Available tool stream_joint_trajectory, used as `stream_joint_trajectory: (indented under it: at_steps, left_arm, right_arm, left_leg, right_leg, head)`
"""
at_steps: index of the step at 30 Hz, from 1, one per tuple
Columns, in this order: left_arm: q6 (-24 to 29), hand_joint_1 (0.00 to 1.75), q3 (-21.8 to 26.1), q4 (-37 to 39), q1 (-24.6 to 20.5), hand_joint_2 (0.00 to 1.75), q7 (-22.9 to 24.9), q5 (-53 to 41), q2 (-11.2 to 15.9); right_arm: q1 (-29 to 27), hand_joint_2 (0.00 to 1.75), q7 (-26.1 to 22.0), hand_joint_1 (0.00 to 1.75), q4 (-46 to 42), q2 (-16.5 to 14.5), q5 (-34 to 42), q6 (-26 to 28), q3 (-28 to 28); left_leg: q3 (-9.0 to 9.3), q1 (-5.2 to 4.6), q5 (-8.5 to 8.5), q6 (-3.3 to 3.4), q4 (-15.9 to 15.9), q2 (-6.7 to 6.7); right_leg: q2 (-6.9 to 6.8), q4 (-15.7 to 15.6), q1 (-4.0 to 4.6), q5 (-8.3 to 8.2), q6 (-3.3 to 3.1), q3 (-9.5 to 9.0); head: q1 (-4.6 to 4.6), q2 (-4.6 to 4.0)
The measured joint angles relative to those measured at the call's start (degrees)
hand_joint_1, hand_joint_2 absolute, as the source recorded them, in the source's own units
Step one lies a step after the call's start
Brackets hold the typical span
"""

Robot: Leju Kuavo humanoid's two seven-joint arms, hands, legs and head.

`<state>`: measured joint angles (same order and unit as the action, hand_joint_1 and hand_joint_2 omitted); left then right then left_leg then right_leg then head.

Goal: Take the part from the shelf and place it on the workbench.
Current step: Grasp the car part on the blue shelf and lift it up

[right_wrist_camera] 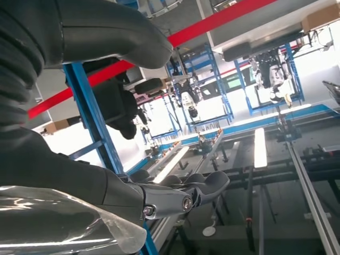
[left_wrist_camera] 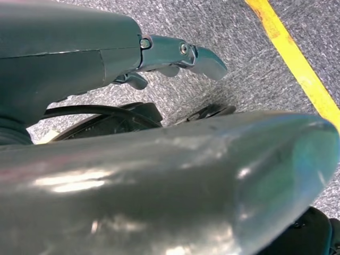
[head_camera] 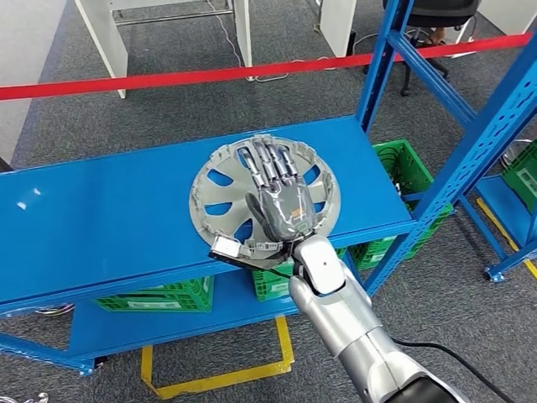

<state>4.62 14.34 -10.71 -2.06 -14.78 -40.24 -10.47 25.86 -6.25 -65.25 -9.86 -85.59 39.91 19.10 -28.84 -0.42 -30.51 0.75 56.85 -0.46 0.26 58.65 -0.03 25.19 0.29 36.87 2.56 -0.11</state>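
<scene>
- Nearest in, the silver right arm (head_camera: 355, 327) comes up from the bottom of the head view toward the blue shelf (head_camera: 95, 218), the landmark for everything here.
- The right hand (head_camera: 282, 189) lies palm-down over the part, a grey wheel cover (head_camera: 218, 180) that sits flat on the shelf's top deck, near its front edge.
- Fingers (head_camera: 269, 164) are stretched out flat across the spokes, not curled round anything; I can't tell whether the palm actually touches the cover.
- Risk one, as I judge it: a flat, wide disc gives an open palm little to hook. If the fingers close on a smooth spoke and not through a slot, it may slide instead of lift.
- Risk two: the cover's near rim sits by the shelf's front edge, so a downward press there could tip it or nudge it off toward the green crates (head_camera: 164, 295) below the deck.
- Risk three: the shelf's blue upright (head_camera: 380, 63) stands just behind and to the right of the cover; a wide swing out could clip the disc on it.
- The left hand (left_wrist_camera: 176, 53) hangs over grey carpet beside a yellow floor line (left_wrist_camera: 296, 69), fingers loosely extended, holding nothing.
- Farthest, a red barrier tape (head_camera: 190, 77) runs behind the shelf.
</scene>
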Motion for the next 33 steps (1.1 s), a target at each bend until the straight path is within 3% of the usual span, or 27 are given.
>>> stream_joint_trajectory:
  at_steps: [4,23,33]
  left_arm:
    - [-0.05,0.00,0.08,0.00,0.02,0.00,0.00,0.08,0.00]
    - [0.26,0.00,2.79,0.00,0.28,0.00,0.00,2.07,0.00]
    - [0.85,0.00,3.93,0.00,0.39,0.00,-0.04,2.73,0.00]
  right_arm:
    - [-0.79,1.75,-2.47,0.00,-1.45,0.01,0.75,0.00,0.00]
    - [-12.36,1.75,-15.32,0.00,-10.46,-0.02,4.03,0.00,-3.19]
    - [-15.80,1.75,-14.76,0.00,-10.40,0.02,5.43,0.00,-2.38]
  left_leg:
    - [0.04,0.00,0.08,-0.39,-0.05,0.01]
    - [0.35,-0.21,-0.01,-0.30,-0.04,0.00]
    - [0.38,-0.21,-0.02,-0.30,-0.04,0.00]
  right_leg:
    - [-0.04,0.00,-0.01,-0.02,-0.02,-0.13]
    - [-0.12,-0.11,-0.27,-0.05,0.08,-0.54]
    - [-0.12,-0.11,-0.27,-0.05,0.08,-0.57]
  head:
    - [0.02,0.00]
    - [0.02,0.00]
    - [0.02,0.00]
